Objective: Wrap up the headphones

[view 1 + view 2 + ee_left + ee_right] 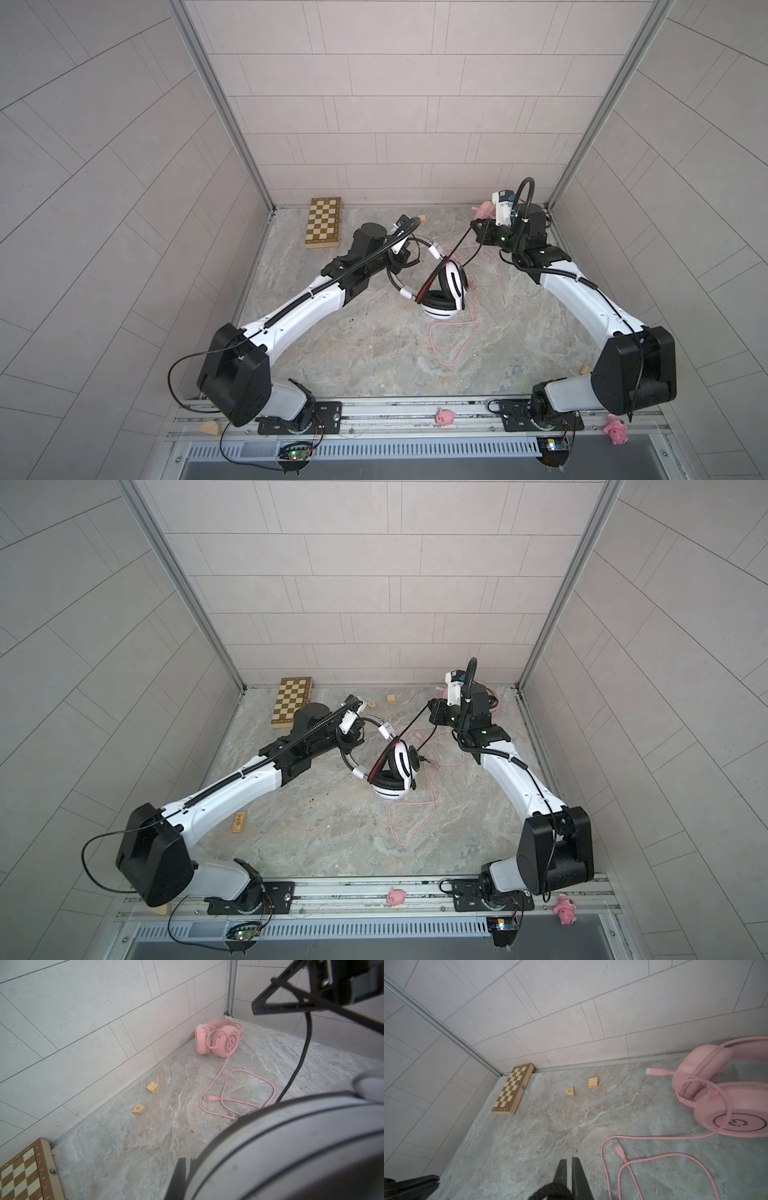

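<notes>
Gripped white headset (451,282) by its band (407,293) in shut left tool (402,257), at centre of surface (374,353). Pinched its black-red cord (455,249), taut, in right tool (476,226) raised near far corner by pink headset (218,1040). Called, likely, for steady tension and a firm band while looping cord round headset. Stretched left arm forward; folded right elbow outward

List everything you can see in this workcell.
white headphones: one, white with black stripes, centre
black-red cord: one, pulled taut off white headphones
pink headphones: one, pink, far right corner
pink cord: one, loose on table
chessboard: one, brown and cream, far left
wooden blocks: five, pale, scattered; two by back wall
pig toys: two, pink, front rail
left end effector: one, black, shut on white headphones
right end effector: one, black, shut on black-red cord
</notes>
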Available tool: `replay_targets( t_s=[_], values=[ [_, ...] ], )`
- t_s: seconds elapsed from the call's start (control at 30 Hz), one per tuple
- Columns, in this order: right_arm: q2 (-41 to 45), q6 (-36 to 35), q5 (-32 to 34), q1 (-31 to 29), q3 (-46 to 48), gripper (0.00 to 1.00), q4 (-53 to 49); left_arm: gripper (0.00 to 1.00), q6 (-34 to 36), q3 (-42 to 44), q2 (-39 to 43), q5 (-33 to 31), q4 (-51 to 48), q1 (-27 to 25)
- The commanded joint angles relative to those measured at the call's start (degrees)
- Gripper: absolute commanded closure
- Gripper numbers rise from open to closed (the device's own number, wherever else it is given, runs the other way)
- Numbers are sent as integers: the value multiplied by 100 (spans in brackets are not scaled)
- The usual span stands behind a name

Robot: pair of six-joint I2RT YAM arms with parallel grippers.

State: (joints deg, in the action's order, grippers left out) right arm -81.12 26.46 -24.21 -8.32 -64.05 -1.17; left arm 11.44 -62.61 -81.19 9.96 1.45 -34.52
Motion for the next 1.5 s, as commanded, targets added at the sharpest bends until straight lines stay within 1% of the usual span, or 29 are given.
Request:
replay_targets(
  t_s=[0.0,0.07,0.2,0.33,0.5,0.63,0.83,1.1,1.27,1.47],
  values=[
    [-98,157,89,105,120,91,409,100,-286,45,327,788,420,-10],
    [-177,239,-28,106,259,91,508,100,-407,115,397,961,593,-5],
    [-405,350,-561,89,532,88,855,100,-722,352,520,1011,1101,29],
    [-661,572,-740,12,784,88,1252,100,-998,425,584,1316,1402,97],
    [-1225,940,-1269,-150,690,86,1673,100,-1296,452,611,1628,1665,193],
    [-1680,1299,-1411,-381,616,85,2229,100,-1660,501,663,1728,1947,346],
    [-2478,1576,-1312,-873,206,83,2779,100,-2136,540,637,2004,2364,640],
    [-3426,1880,-1071,-1142,-218,83,3086,100,-2301,542,764,2008,2460,903],
    [-3897,1629,-924,-1320,-651,83,2759,100,-2425,537,785,2007,2520,987],
    [-4068,1083,-673,-1529,-1024,83,2155,100,-2500,554,807,2015,2574,1044]
  ],
)
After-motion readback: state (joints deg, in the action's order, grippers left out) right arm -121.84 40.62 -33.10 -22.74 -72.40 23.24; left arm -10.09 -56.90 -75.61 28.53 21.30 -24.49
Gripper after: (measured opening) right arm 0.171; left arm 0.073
